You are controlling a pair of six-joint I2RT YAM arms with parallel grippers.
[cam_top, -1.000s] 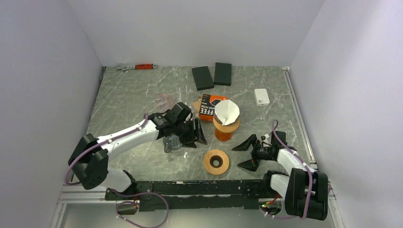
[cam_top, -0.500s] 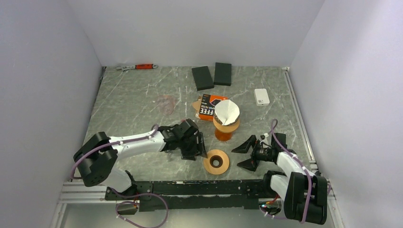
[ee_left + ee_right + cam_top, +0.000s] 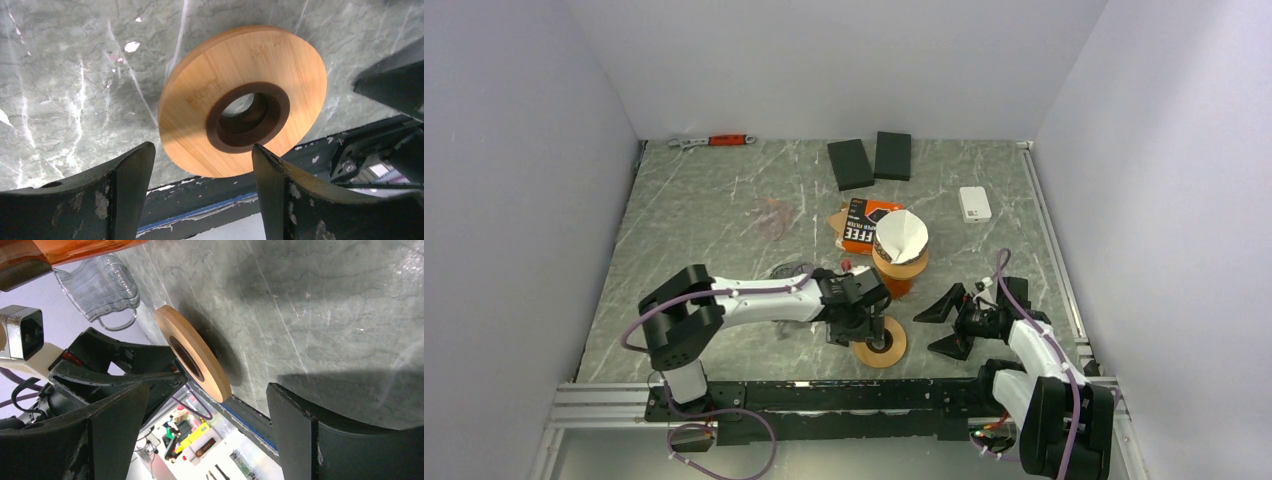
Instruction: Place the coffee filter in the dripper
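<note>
The white cone-shaped coffee filter (image 3: 902, 235) stands in the mouth of an amber cup (image 3: 897, 272) (image 3: 75, 250). A clear ribbed dripper (image 3: 789, 270) (image 3: 100, 290) with a handle lies on the table left of the cup, apart from both grippers. My left gripper (image 3: 864, 325) (image 3: 202, 165) is open just above a flat wooden ring (image 3: 879, 341) (image 3: 245, 100), with nothing between its fingers. The right gripper (image 3: 942, 326) (image 3: 207, 405) stands open and empty just right of that ring (image 3: 192, 352), pointing at it.
An orange filter box (image 3: 864, 225) lies behind the cup. Two dark blocks (image 3: 851, 163) (image 3: 892, 155), a small white box (image 3: 974, 203) and a red-handled wrench (image 3: 714, 141) sit near the back wall. The black front rail (image 3: 824, 395) runs close in front of the ring.
My left arm swung right and toward the front, from the clear dripper to the wooden ring, its jaws widening. The dripper stays on the table. The right arm barely moved.
</note>
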